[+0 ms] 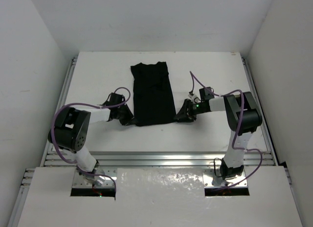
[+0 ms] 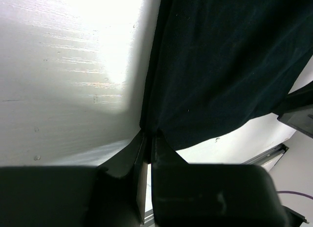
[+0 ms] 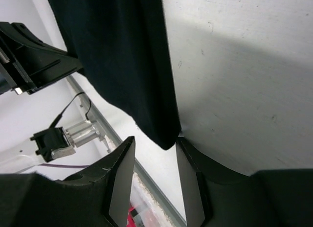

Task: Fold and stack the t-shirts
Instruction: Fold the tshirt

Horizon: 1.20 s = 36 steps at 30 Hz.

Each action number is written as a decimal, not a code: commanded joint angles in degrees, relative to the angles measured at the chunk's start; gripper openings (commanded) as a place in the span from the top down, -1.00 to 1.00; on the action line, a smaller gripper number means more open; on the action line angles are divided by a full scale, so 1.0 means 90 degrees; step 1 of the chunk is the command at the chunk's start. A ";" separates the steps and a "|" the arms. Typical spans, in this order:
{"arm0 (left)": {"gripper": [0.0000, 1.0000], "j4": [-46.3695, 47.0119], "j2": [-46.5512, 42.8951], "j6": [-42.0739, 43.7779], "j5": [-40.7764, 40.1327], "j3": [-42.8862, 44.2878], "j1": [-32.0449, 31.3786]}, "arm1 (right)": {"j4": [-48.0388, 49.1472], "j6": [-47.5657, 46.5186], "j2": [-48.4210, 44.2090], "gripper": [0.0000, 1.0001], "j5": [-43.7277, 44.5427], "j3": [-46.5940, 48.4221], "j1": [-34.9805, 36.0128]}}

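Pinched at its near-left corner by the left gripper (image 2: 147, 136), fingers pressed together, seemingly with fabric between them. Lying flat mid-table (image 1: 98, 75) as a long narrow strip: the black shirt (image 1: 152, 92). Straddled at the near-right corner by the right gripper (image 3: 155, 144), fingers spread on either side, not gripping.

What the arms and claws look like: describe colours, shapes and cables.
The left arm and right arm have bulky black joints, white links and looping purple cables. The left claw and right claw are black, with two wedge-shaped fingers and black inner faces.
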 commanded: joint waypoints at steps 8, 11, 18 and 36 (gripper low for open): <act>1.00 -0.0042 -0.0094 0.0132 0.0179 -0.0015 0.0049 | 0.0198 0.0118 0.0599 0.21 0.1032 0.0263 0.0446; 1.00 -0.0100 -0.0133 0.0190 0.0208 -0.0006 0.0059 | 0.0364 0.0294 0.0541 0.81 0.1276 0.0195 0.0456; 1.00 -0.0510 -0.0794 0.0396 0.0325 -0.0005 0.0049 | 0.0091 0.0313 -0.0854 1.00 0.1688 -0.0613 0.0476; 1.00 -0.3049 -0.4625 -0.0230 0.0697 -0.0271 -0.0205 | -0.2984 0.1251 -0.5981 1.00 0.2097 -0.1439 0.0671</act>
